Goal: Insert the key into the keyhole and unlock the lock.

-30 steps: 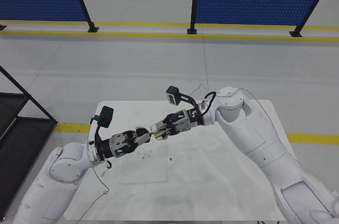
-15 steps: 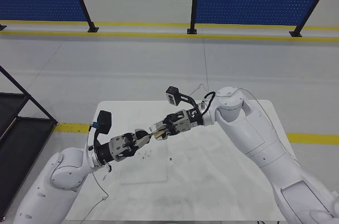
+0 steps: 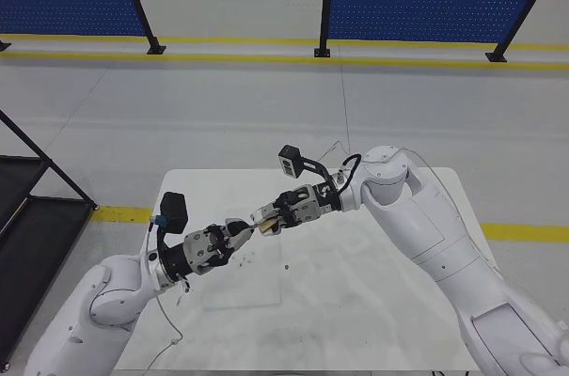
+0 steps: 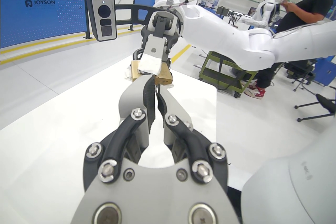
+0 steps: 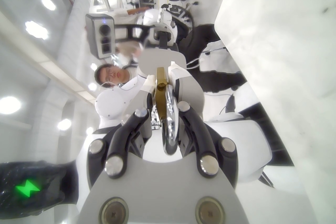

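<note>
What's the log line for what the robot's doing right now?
right hand: shut on lock, above table | left hand: shut, close to lock

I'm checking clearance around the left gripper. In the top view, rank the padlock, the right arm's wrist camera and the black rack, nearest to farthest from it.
1. padlock, just ahead of the left gripper.
2. right arm's wrist camera, past the padlock.
3. black rack, on the floor beside the table.
</note>
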You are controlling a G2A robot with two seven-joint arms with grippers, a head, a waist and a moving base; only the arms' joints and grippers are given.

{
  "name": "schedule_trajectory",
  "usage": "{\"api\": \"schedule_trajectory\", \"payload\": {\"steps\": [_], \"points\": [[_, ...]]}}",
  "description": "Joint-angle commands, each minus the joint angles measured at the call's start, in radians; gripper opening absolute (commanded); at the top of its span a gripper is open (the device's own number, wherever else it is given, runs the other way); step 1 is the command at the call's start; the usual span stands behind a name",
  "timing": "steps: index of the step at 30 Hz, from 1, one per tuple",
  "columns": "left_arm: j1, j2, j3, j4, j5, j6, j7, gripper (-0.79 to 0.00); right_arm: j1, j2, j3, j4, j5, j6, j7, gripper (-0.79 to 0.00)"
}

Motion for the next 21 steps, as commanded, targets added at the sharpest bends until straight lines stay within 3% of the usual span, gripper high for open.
{"api": "schedule_trajectory", "payload": {"steps": [1, 11, 21], "points": [[0.004, -0.001, 0.0, -0.003, 0.027, 0.003, 0.016, -0.785, 0.0, 0.0, 0.0, 0.0, 0.0, 0.0, 0.0, -0.785], [0.041, -0.013, 0.009, -0.016, 0.179, 0.02, 0.139, -0.785, -0.004, 0.0, 0.002, -0.002, -0.003, -0.001, 0.001, -0.785], [0.102, -0.018, -0.025, -0.006, 0.259, -0.024, 0.248, -0.785, -0.005, 0.0, 0.002, -0.003, -0.005, -0.001, 0.003, -0.785]]}}
